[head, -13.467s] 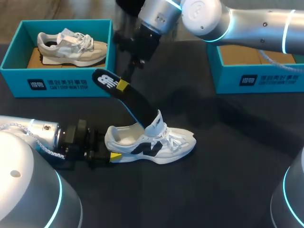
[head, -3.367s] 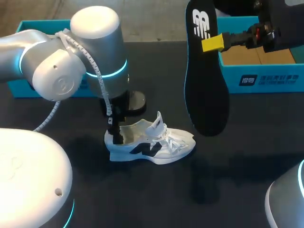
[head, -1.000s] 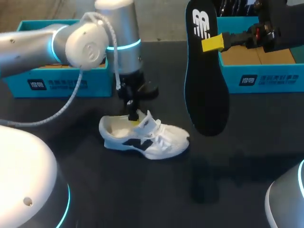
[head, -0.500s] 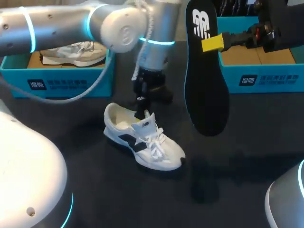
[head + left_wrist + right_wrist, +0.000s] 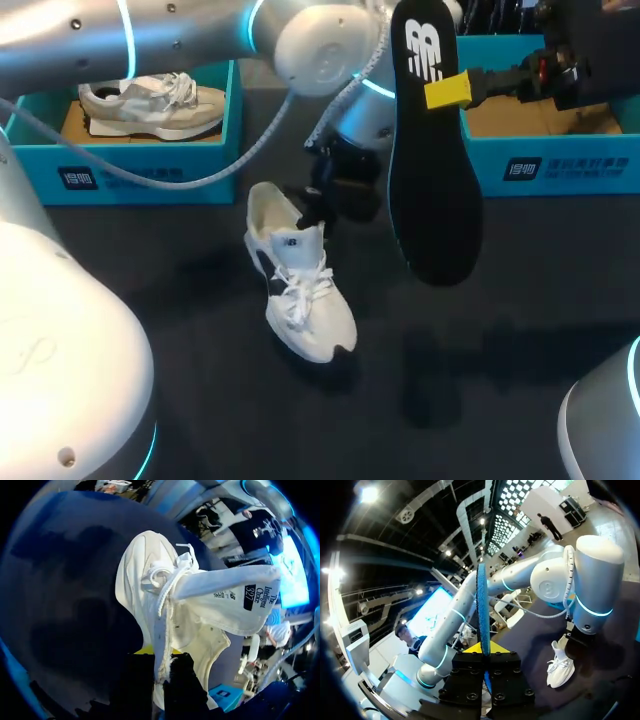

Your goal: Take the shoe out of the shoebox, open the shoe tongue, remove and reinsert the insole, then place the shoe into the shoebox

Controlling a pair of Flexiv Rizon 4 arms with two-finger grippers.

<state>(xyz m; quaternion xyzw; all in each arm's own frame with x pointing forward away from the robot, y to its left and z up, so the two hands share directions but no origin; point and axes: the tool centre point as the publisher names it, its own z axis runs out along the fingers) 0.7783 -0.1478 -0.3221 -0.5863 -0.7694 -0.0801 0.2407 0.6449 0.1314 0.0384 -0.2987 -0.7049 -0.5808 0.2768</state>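
Observation:
A white shoe (image 5: 298,290) lies on the black table, toe toward the front edge, its tongue (image 5: 225,602) lifted. My left arm comes in from the left, and my left gripper (image 5: 306,208) is shut on the shoe's side edge near the laces; in the left wrist view my left gripper (image 5: 160,662) pinches that edge of the white shoe (image 5: 150,580). My right gripper (image 5: 452,90) is shut on a black insole (image 5: 435,170) and holds it upright above the table, right of the shoe. In the right wrist view the insole (image 5: 482,600) stands edge-on in my right gripper (image 5: 484,652).
A teal shoebox (image 5: 120,175) at the back left holds a grey shoe (image 5: 150,105). A second teal shoebox (image 5: 560,165) stands at the back right, behind the insole. Bare black tabletop lies in front of the white shoe.
My left arm has swung right and turned the white shoe with it: the toe, which pointed right, now points toward the front. The right arm has lifted the insole up out of the shoe.

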